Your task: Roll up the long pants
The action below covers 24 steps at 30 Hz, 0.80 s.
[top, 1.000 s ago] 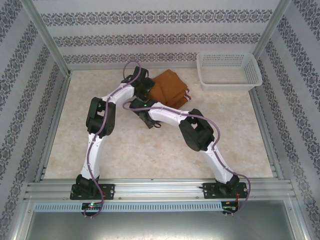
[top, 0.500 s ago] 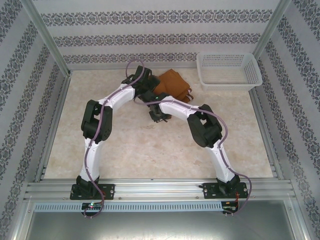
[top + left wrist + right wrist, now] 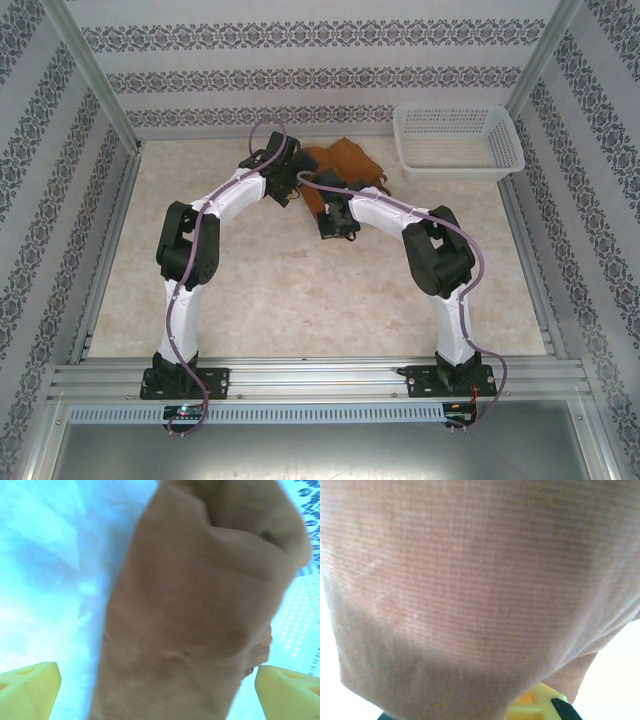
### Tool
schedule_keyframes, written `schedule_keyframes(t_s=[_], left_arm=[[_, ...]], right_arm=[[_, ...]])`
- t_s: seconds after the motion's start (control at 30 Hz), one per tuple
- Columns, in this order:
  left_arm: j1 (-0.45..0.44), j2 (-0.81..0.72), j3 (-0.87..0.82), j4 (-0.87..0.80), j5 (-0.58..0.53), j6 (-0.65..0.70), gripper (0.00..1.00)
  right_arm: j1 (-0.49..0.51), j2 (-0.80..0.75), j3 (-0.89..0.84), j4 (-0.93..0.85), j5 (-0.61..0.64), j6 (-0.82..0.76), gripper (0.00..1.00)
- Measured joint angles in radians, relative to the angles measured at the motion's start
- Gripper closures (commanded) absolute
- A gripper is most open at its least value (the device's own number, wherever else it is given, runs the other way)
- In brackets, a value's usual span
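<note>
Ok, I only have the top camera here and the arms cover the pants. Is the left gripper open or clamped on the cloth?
Observer: Open. In the left wrist view the left gripper has its yellow fingertips spread wide, with the bundled long pants lying between them.
Operator: And the right one?
Observer: The right gripper is shut. In the right wrist view, ribbed brown cloth hangs right against the lens and one yellow fingertip peeks out beneath it. I cannot tell whether cloth is actually pinched.
</note>
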Motion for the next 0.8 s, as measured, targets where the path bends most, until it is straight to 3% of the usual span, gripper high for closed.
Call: schedule_keyframes(t_s=[0.43,0.8], left_arm=[[-0.006,0.063,0.039,0.062,0.031,0.008,0.00],[-0.048,0.123,0.109,0.138,0.058,0.010,0.00]], right_arm=[[-0.106,-0.150,-0.088,-0.011,-0.401,0.096,1.00],[-0.220,-0.235,-0.239,0.115,-0.623,0.226,1.00]])
